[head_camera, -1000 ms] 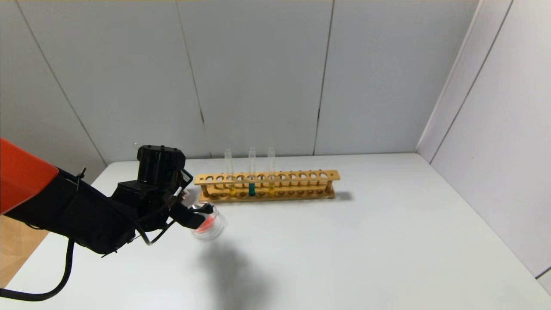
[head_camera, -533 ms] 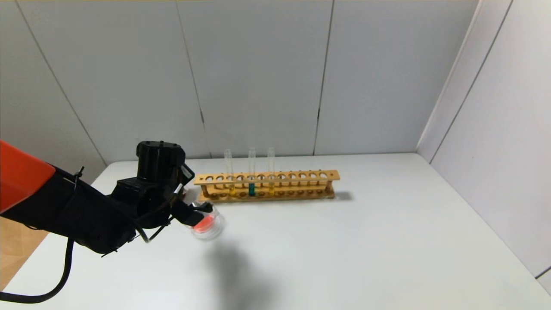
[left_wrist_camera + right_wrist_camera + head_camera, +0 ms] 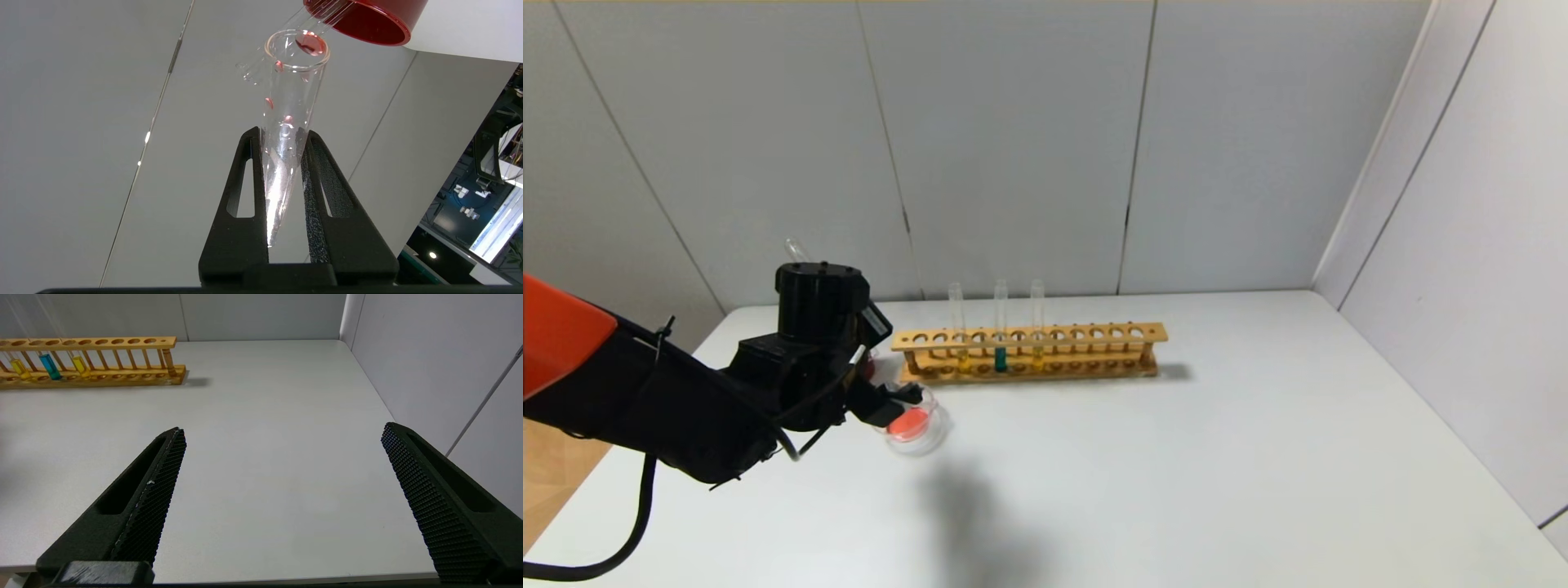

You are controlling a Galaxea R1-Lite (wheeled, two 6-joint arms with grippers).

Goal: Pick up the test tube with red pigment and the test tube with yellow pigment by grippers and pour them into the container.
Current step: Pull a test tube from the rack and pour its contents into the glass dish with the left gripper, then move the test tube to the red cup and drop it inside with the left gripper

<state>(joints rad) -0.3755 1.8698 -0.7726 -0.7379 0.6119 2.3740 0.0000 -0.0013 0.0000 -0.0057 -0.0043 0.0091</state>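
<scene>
My left gripper [image 3: 892, 402] is shut on the red-pigment test tube [image 3: 292, 102], seen between its fingers in the left wrist view [image 3: 282, 134]. The tube is almost empty, with only red drops on the glass. One end of it [image 3: 793, 247] sticks up above the wrist in the head view. The gripper hangs at the left rim of the clear glass container [image 3: 935, 437], which holds a pool of red liquid. Two yellow tubes [image 3: 962, 359] [image 3: 1037, 358] stand in the rack. My right gripper [image 3: 282, 433] is open and empty above the table, out of the head view.
The wooden rack [image 3: 1094, 333] stands at the back of the white table [image 3: 1217, 457], with a teal tube [image 3: 1001, 359] between the yellow ones. A dark red cup [image 3: 367, 20] sits just behind the left gripper. Walls close off the back and right.
My left gripper has turned and lifted slightly, so the tube's end now shows above the wrist. The red pool in the container shows more fully.
</scene>
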